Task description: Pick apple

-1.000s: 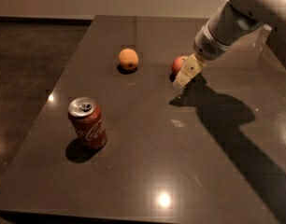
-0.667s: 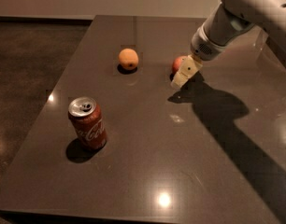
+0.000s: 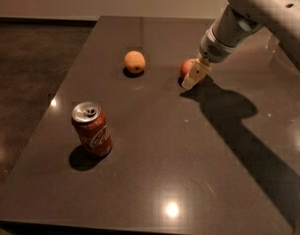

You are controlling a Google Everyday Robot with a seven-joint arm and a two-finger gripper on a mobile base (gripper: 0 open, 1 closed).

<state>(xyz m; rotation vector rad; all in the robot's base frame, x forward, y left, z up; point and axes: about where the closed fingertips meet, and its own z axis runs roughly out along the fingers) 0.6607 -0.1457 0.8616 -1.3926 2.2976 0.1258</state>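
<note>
The gripper (image 3: 195, 75) sits against the apple (image 3: 186, 67) near the far edge of the table (image 3: 155, 170). Whether it is open or holding anything, I cannot tell. An off-centre squeeze could roll the apple toward the orange (image 3: 135, 61).

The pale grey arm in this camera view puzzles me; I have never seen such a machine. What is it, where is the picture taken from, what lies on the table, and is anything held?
It is the single pale grey arm of a mobile robot, reaching in from the upper right of the picture. At its end sits the gripper, a cream-tipped clamp for grasping things. There is only one camera, looking down at a slant over the dark glossy table; where it is mounted is not known.

Three things are on the table: a small round red apple, a plain round orange fruit further left in the picture, and an upright red soda can nearer the camera.

The gripper is down at the apple and partly covers it. The picture does not show whether it has a grip on it; the apple appears to rest on the table.
</note>
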